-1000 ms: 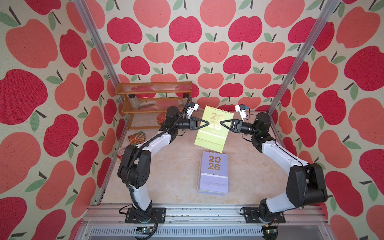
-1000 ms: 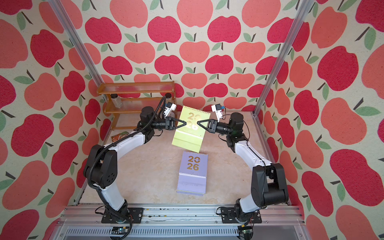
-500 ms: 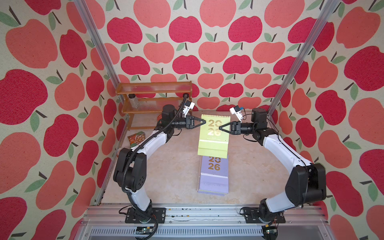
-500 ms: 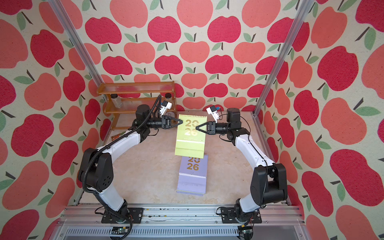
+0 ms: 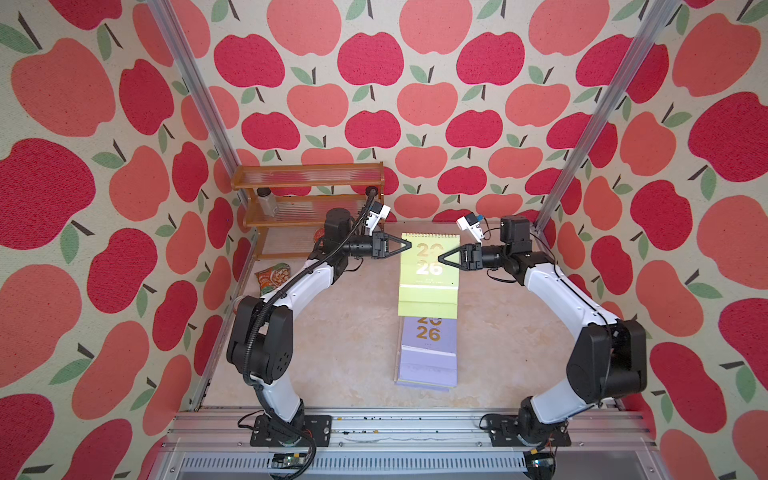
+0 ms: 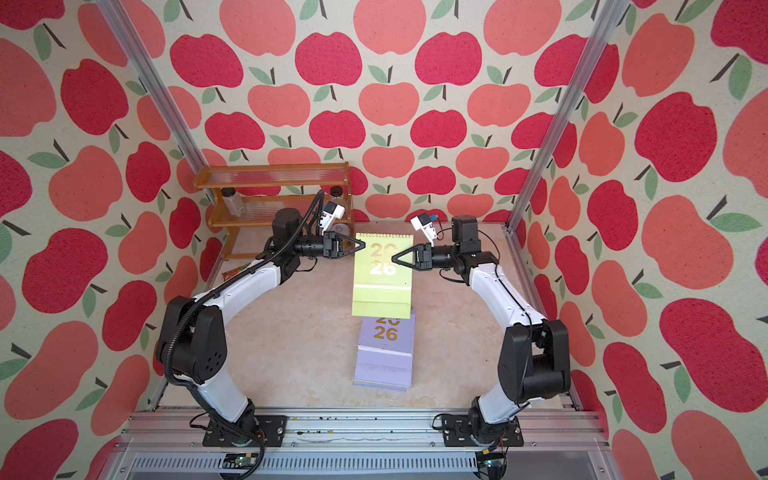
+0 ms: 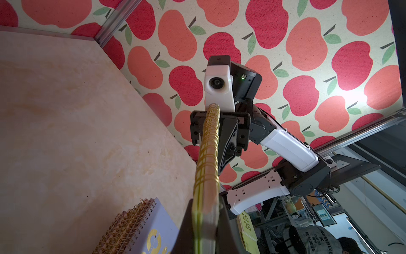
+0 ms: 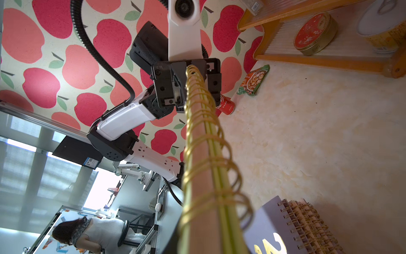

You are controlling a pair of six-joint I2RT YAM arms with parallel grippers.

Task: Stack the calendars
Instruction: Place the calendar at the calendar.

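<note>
Left end effector [image 5: 406,245]: clamped shut on yellow-green calendar [image 5: 428,291], at its spiral corner. Right end effector [image 5: 441,257]: jaws astride the opposite edge, grip unclear. Calendar hangs between them. Lilac calendars [image 5: 428,353]: below, toward the bases. Advice: lower level, square edges, release both together.

Table [image 5: 345,332]: beige, marbled; enclosed by walls [image 5: 374,62] printed with red and coral apples; aluminium posts [image 5: 196,83] at the rear corners. Shelf [image 5: 307,183]: orange wood, three tiers of ribbed clear panels; stands in the rear left corner. Jar [image 5: 268,203]: on the middle tier, left end. Tin [image 8: 315,33]: round, red lid; on the bottom tier; lidded cup [image 8: 384,24] just beside it. Snack packet [image 5: 273,279]: on the table in front of the shelf, near the left wall; red can [image 8: 226,105] by the same wall.
</note>
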